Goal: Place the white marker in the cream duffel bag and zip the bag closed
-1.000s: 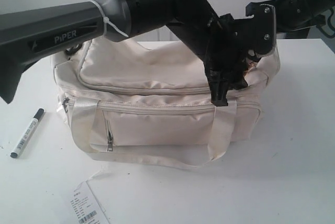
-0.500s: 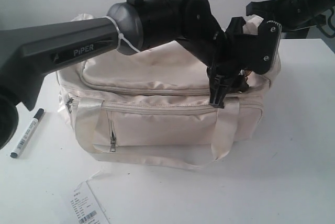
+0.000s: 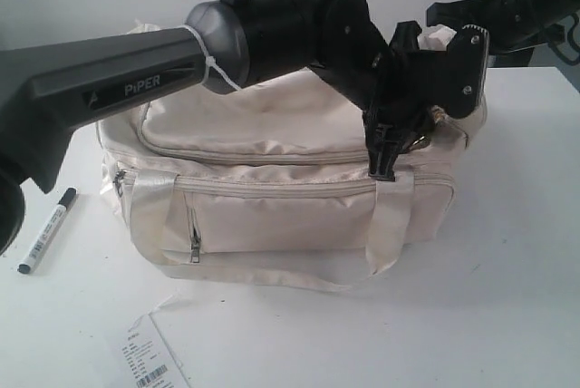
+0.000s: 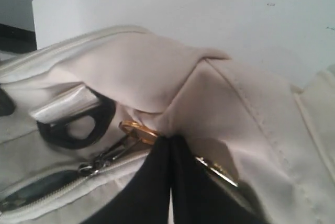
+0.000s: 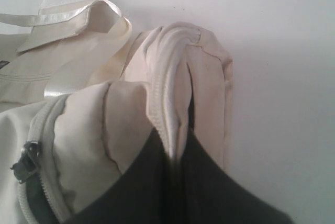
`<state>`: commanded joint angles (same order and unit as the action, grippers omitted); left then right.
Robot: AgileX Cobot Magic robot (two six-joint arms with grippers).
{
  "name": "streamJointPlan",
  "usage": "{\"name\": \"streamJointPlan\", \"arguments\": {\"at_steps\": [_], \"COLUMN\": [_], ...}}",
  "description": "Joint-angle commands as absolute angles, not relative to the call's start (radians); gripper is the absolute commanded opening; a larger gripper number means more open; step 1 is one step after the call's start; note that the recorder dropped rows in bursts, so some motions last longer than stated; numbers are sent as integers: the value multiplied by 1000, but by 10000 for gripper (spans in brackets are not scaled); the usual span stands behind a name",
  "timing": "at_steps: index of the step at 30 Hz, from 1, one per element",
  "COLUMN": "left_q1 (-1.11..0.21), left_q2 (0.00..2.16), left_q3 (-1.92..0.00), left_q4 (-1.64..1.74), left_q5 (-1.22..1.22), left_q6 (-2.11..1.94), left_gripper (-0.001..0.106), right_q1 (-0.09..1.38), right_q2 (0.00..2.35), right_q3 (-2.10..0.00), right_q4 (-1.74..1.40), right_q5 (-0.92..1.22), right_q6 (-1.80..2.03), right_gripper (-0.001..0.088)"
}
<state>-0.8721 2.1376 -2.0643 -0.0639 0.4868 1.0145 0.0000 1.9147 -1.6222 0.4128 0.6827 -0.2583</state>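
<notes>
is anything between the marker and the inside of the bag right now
Yes: the top zipper of the cream duffel bag looks shut along the front, so the opening is covered. The white marker lies on the table, left of the bag in the exterior view.

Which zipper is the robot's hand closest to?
The curved top zipper of the cream duffel bag: the left hand is closed on its gold-ringed pull. The front pocket zipper hangs lower, untouched.
</notes>
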Motion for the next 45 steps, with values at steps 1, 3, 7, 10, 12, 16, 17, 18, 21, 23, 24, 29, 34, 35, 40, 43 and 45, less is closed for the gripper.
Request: {"name": "streamJointPlan", "arguments": {"at_steps": [1, 3, 7, 10, 12, 16, 17, 18, 21, 23, 24, 29, 34, 35, 40, 43, 45], "left_q1": [-872, -872, -872, -872, -872, -870, -870, -870, -870, -870, -870, -870, -870, -870, -870, -870, -870], "left_q2": [2132, 2123, 2112, 2105, 2101, 2094, 2092, 2088, 2080, 2073, 2071, 2069, 2063, 2061, 2061, 2061, 2061], "left_q3": [-2064, -2064, -2064, -2064, -2064, -2064, -2064, -2064, -2064, -2066, -2066, -2066, -2066, -2066, -2066, -2066, -2066], "left_q4": [-54, -52, -41, -36, -19, 25, 38, 55, 84, 86, 91, 95, 107, 127, 164, 124, 93], "left_q5": [500, 528, 569, 633, 670, 700, 702, 706, 727, 751, 761, 788, 796, 798, 808, 797, 769], "left_q6": [999, 986, 946, 921, 862, 696, 657, 619, 574, 572, 572, 574, 505, 483, 413, 425, 478], "left_gripper": [0, 0, 0, 0, 0, 0, 0, 0, 0, 0, 0, 51, 201, 236, 412, 485, 502], "right_q1": [0, 0, 0, 0, 0, 0, 0, 0, 0, 0, 0, 0, 0, 0, 0, 0, 0], "right_q2": [1915, 1915, 1915, 1915, 1915, 1915, 1915, 1915, 1915, 1915, 1915, 1915, 1915, 1915, 1915, 1915, 1915], "right_q3": [-1622, -1622, -1622, -1622, -1622, -1622, -1622, -1622, -1622, -1622, -1622, -1622, -1622, -1622, -1622, -1622, -1622], "right_q4": [413, 413, 413, 413, 413, 413, 413, 413, 413, 413, 413, 413, 413, 413, 413, 413, 413], "right_q5": [683, 683, 683, 683, 683, 683, 683, 683, 683, 683, 683, 683, 683, 683, 683, 683, 683], "right_q6": [-258, -258, -258, -258, -258, -258, -258, -258, -258, -258, -258, -258, -258, -258, -258, -258, -258], "right_gripper": [0, 0, 0, 0, 0, 0, 0, 0, 0, 0, 0, 0, 0, 0, 0, 0, 0]}}
